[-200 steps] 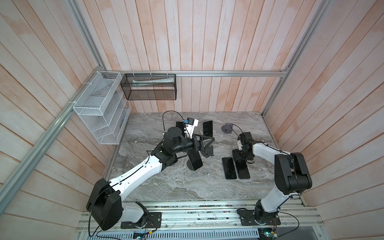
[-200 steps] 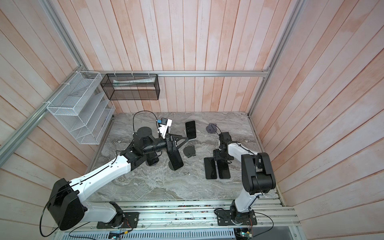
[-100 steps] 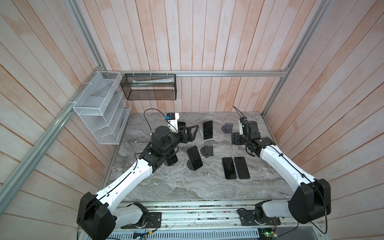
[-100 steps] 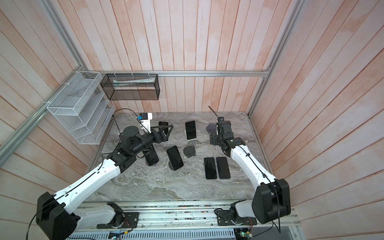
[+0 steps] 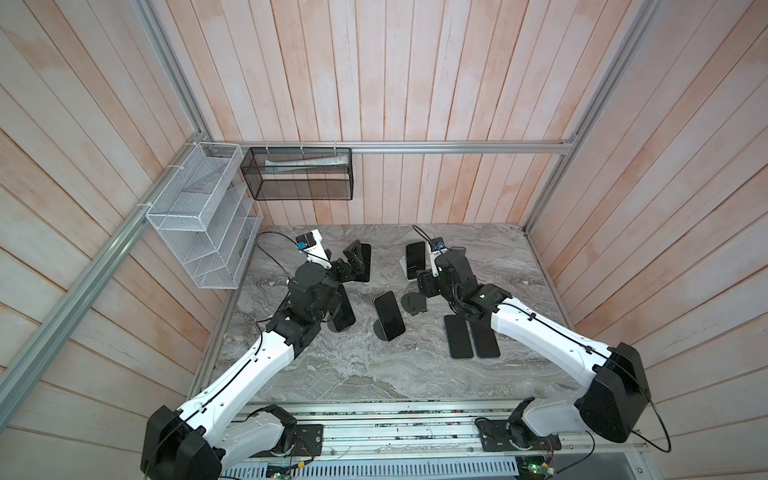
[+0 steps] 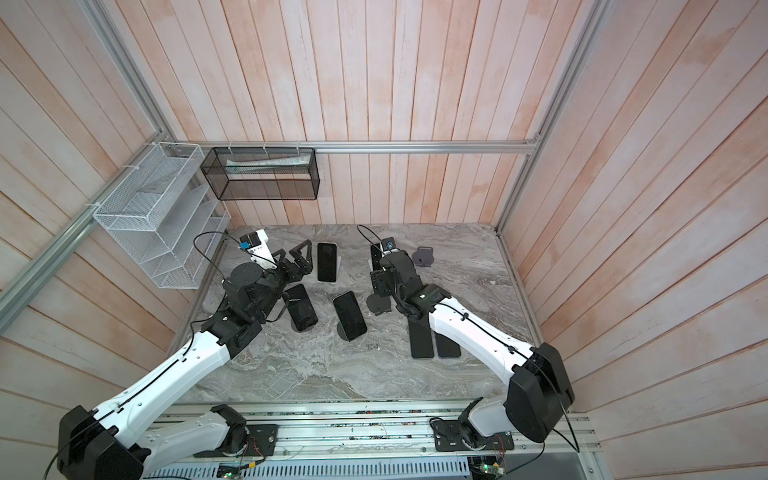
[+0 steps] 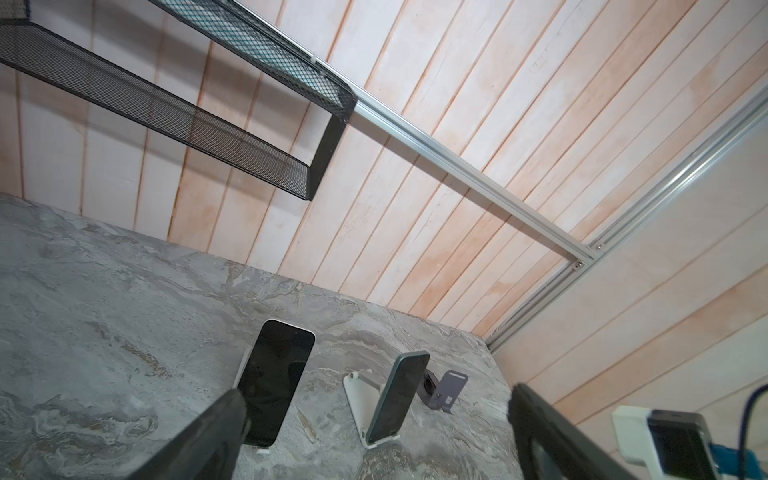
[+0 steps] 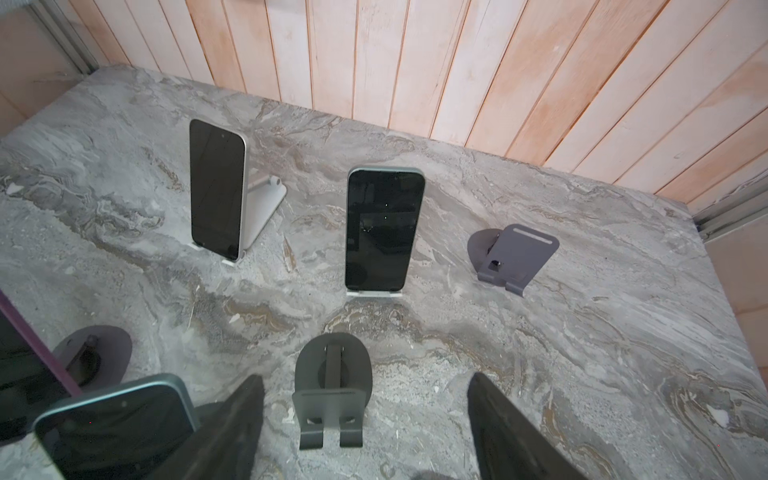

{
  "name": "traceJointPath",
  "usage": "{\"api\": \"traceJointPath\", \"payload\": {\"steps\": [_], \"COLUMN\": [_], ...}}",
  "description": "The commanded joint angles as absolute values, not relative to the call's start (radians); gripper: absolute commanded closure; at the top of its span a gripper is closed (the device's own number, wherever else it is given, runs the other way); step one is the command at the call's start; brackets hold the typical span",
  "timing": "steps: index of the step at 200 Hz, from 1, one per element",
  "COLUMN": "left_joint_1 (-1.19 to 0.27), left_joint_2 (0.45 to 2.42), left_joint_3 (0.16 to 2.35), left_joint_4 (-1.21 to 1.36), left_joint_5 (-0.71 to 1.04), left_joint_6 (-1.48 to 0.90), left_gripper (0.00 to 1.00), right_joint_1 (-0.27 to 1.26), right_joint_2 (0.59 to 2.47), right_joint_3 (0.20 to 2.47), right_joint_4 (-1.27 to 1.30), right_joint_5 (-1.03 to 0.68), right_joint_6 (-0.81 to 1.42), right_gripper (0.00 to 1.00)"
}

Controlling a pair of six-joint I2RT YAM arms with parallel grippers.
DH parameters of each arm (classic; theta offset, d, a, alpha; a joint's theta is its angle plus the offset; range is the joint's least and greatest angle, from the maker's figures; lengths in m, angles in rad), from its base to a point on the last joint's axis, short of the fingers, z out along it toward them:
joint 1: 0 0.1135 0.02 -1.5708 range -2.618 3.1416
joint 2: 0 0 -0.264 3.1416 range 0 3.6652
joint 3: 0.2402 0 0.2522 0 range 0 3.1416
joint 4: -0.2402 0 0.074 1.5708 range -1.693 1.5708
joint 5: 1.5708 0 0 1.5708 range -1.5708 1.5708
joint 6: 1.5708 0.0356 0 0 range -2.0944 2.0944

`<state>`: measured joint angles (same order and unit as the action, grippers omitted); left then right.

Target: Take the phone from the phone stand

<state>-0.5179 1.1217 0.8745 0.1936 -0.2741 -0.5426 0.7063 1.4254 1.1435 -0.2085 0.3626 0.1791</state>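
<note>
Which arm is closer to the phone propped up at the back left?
Left. The left gripper hovers high above the table, short of that phone, jaws open. The right gripper hangs farther to the right, above an empty dark stand.

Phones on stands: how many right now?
4. Back-left phone; back-centre phone; front-centre phone; front-left phone. Two flat phones lie off stands. None seems hidden.
</note>
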Motion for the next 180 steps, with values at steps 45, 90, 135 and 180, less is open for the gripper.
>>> {"api": "traceJointPath", "payload": {"steps": [45,90,135,180], "left_joint_1": [-0.521,-0.493,-0.49,-0.489], "left_joint_2": [1.156,1.173,0.954,0.583], "left_joint_3": [0.844,0.964,0.853,0.658], "left_joint_4": [0.192,0.137,-0.127,-0.337], "left_joint_5": [-0.399,-0.309,-0.232,-0.076], "left_joint_6": [-0.659,-0.67,-0.782,-0.825], "left_gripper": [0.0,0.0,0.0,0.0], "right_joint_1": [0.722,0.723,0.727,0.829], "right_joint_2": [1.297,1.138,1.161,1.358], "right_joint_3": [1.134,1.022,0.967,1.09], "right_joint_4": [-0.285,-0.331,-0.242,-0.307], "right_joint_5": [0.302,0.218,0.122,0.139], "right_joint_6": [0.27,0.373,0.391,0.312], "right_gripper": [0.02,0.02,0.1,0.08]}}
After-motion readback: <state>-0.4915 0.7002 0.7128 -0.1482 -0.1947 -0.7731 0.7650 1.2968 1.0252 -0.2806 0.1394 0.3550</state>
